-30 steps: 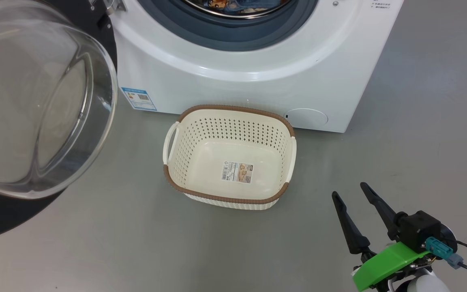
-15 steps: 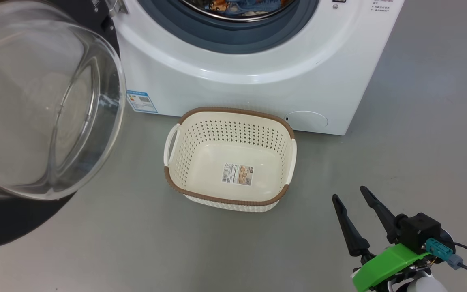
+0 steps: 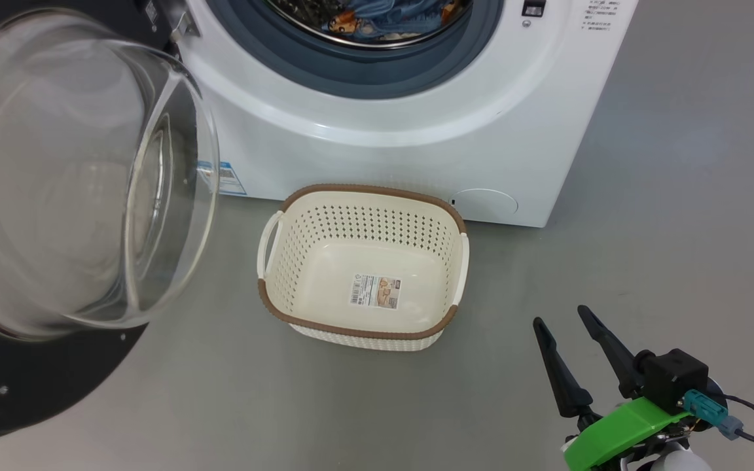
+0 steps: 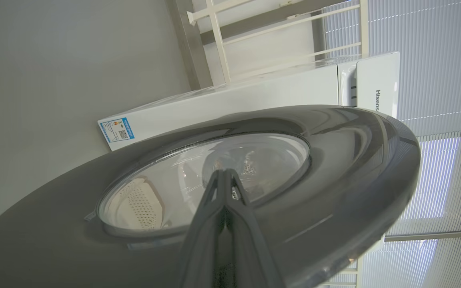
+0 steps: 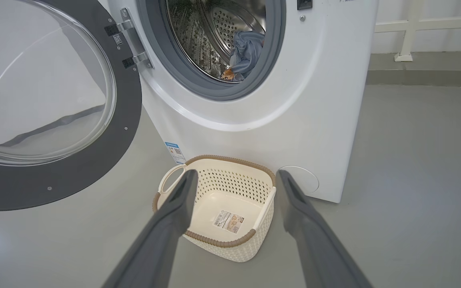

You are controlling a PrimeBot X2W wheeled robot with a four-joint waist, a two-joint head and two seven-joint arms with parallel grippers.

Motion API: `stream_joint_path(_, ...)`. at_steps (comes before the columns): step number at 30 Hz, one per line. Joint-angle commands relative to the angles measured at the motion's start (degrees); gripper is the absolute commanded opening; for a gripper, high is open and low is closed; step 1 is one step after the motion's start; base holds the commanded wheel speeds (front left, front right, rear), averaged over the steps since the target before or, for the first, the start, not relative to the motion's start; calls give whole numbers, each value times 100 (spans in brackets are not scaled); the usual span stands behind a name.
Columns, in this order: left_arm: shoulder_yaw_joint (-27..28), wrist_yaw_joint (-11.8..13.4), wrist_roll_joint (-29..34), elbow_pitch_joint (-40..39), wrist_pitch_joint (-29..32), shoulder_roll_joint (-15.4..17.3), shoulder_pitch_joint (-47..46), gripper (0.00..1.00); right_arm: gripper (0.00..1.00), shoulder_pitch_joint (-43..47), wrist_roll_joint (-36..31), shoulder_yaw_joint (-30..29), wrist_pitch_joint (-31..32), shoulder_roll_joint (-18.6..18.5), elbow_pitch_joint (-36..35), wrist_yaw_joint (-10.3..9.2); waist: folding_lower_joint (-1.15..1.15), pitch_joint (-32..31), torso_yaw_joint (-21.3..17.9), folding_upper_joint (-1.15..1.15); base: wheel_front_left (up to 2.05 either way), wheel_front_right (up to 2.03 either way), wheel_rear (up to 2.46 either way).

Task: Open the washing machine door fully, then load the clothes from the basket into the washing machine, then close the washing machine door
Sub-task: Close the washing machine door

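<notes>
The white washing machine (image 3: 383, 150) stands open, and light blue clothes (image 3: 390, 19) with orange prints lie in its steel drum (image 5: 214, 32). The washing machine door (image 3: 76, 190) hangs on its left hinge, its glass bowl facing me and its black rim (image 3: 23, 392) low at the left. On the floor in front sits the cream basket (image 3: 364, 191), with just a label inside. My right gripper (image 3: 560, 314) hovers open at the lower right, apart from the basket. My left gripper (image 4: 224, 173) is shut on nothing, its tips at the door's outer face (image 4: 334, 160).
Grey floor lies all round the basket and to the machine's right. A blue sticker (image 3: 230, 178) and a round service cover (image 3: 485, 201) mark the machine's lower front. A white railing (image 5: 406, 28) stands behind the machine to the right.
The door has swung a little to the right, toward the machine. The head view has shifted, showing more of the drum. The right gripper has held its place.
</notes>
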Motion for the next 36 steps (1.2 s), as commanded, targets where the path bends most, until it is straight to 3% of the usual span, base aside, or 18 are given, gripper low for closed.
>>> stream_joint_path(1, 38, 93, -75, -340, 212, 205, 100, 0, 100, -67, 58, 134, -84, 33, -97, 17, 0, -19, -17, 0, 0, 0, 0)
stream_joint_path(12, -77, 527, -652, -1722, 1024, -345, 737, 0, 100, -73, 111, 174, -189, 113, 38, 17, 0, -79, -160, 0, 0, 0, 0)
stream_joint_path(19, -242, 674, -803, -2610, 1195, -750, 1046, 0, 100, -108, 138, 167, -255, 155, 102, 17, 0, -24, -308, 0, 0, 0, 0)
stream_joint_path(29, -589, 510, -892, -3285, 1355, -1255, 1297, 0, 100, -191, 168, 121, -340, 227, 189, 17, 0, 89, -855, 0, 0, 0, 0)
stream_joint_path(36, -787, 257, -876, -3548, 1212, -1649, 1212, 0, 100, -248, 195, 114, -377, 266, 235, 17, 0, 189, -1266, 0, 0, 0, 0)
